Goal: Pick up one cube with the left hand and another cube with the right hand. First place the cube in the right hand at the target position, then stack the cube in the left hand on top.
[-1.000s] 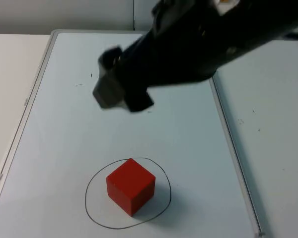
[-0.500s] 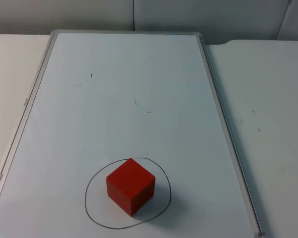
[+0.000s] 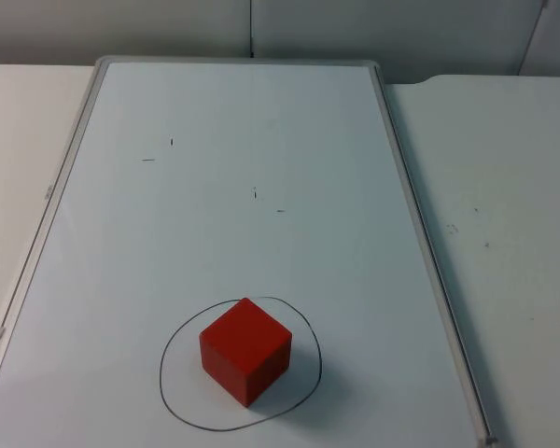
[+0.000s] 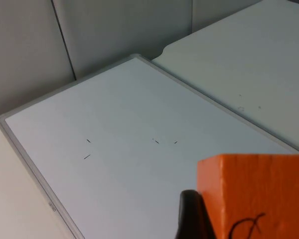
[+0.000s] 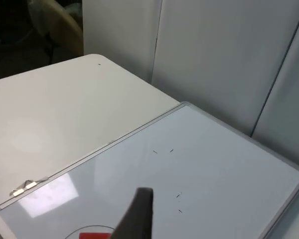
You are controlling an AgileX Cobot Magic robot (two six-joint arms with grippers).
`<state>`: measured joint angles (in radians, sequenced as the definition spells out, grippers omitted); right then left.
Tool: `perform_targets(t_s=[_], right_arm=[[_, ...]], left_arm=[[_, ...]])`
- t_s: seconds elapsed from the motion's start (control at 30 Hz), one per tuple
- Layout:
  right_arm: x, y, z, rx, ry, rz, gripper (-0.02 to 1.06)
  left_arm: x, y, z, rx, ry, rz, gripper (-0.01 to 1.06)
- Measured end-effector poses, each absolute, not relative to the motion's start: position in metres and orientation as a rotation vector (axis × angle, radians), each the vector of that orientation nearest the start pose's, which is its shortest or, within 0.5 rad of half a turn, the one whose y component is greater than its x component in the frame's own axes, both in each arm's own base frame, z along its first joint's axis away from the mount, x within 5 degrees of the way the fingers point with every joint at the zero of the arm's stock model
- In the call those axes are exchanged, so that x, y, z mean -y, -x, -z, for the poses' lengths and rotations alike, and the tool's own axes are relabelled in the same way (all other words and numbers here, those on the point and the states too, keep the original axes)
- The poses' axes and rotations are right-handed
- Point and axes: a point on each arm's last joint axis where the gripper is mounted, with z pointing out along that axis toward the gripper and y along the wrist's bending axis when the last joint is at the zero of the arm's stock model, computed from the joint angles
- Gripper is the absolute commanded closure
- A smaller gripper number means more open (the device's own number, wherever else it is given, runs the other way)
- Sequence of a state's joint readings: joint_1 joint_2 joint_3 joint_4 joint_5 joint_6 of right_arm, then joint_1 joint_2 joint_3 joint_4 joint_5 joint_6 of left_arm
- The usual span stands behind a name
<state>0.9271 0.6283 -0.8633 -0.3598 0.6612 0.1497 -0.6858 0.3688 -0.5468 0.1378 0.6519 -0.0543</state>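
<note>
A red cube [image 3: 245,350] sits on the whiteboard [image 3: 261,121] inside a hand-drawn black circle [image 3: 165,397], near the table's front. In the left wrist view, my left gripper [image 4: 249,224] is shut on an orange cube [image 4: 259,184] with a black scribble on its face. One black fingertip [image 4: 192,216] presses the cube's side, and the cube is held up out of the top view. My right gripper [image 5: 137,219] is raised over the board, apart from the red cube [image 5: 95,234], whose top edge peeks in beside it.
The whiteboard has a grey frame [image 3: 420,233] and a few small pen marks [image 3: 255,193]. White table top [image 3: 504,187] lies on both sides of it. The grey partition wall [image 3: 261,28] closes the far end.
One second ago the right arm reached across the upper part of the top view; it has since pulled out of that view. The red cube has not moved.
</note>
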Motion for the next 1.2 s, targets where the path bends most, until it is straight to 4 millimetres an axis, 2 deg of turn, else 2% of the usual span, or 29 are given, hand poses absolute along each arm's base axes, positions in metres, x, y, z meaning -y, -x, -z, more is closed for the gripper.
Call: perform_targets(t_s=[0.3, 0.47, 0.57, 0.6, 0.63, 0.7, 0.77, 0.8, 0.83, 0.93, 0.97, 1.03, 1.2], right_arm=[[-0.076, -0.082, -0.392, -1.69, 0.83, -0.324, 0.18], [-0.075, -0.083, -0.393, -1.681, 0.831, -0.314, 0.18], [-0.076, -0.083, -0.393, -1.67, 0.83, -0.315, 0.18], [-0.076, -0.083, -0.394, -1.668, 0.83, -0.316, 0.18], [-0.076, -0.083, -0.394, -1.668, 0.83, -0.316, 0.18], [-0.076, -0.083, -0.394, -1.666, 0.829, -0.317, 0.18], [-0.076, -0.083, -0.394, -1.665, 0.83, -0.315, 0.18], [-0.076, -0.083, -0.394, -1.665, 0.83, -0.315, 0.18], [-0.076, -0.083, -0.394, -1.665, 0.83, -0.315, 0.18], [-0.076, -0.083, -0.394, -1.665, 0.83, -0.315, 0.18], [-0.076, -0.083, -0.394, -1.665, 0.83, -0.315, 0.18], [-0.076, -0.083, -0.394, -1.667, 0.83, -0.314, 0.18], [-0.075, -0.083, -0.393, -1.673, 0.831, -0.311, 0.18]], left_arm=[[0.039, -0.06, -0.314, -1.849, -0.66, 0.332, 0.82], [0.047, -0.069, -0.316, -1.863, -0.669, 0.336, 0.82], [0.063, -0.087, -0.321, -1.922, -0.7, 0.321, 0.82], [0.074, -0.1, -0.321, -1.957, -0.733, 0.306, 0.82], [0.074, -0.1, -0.321, -1.957, -0.733, 0.306, 0.82], [0.091, -0.12, -0.321, -2.007, -0.772, 0.288, 0.82], [0.108, -0.14, -0.315, -2.077, -0.803, 0.271, 0.82], [0.108, -0.14, -0.315, -2.077, -0.803, 0.271, 0.82], [0.116, -0.15, -0.313, -2.1, -0.816, 0.262, 0.82], [0.142, -0.181, -0.294, -2.214, -0.858, 0.236, 0.82], [0.142, -0.181, -0.294, -2.214, -0.858, 0.236, 0.82], [0.158, -0.199, -0.28, -2.283, -0.868, 0.237, 0.82], [0.175, -0.215, -0.25, -2.382, -0.857, 0.264, 0.82]])
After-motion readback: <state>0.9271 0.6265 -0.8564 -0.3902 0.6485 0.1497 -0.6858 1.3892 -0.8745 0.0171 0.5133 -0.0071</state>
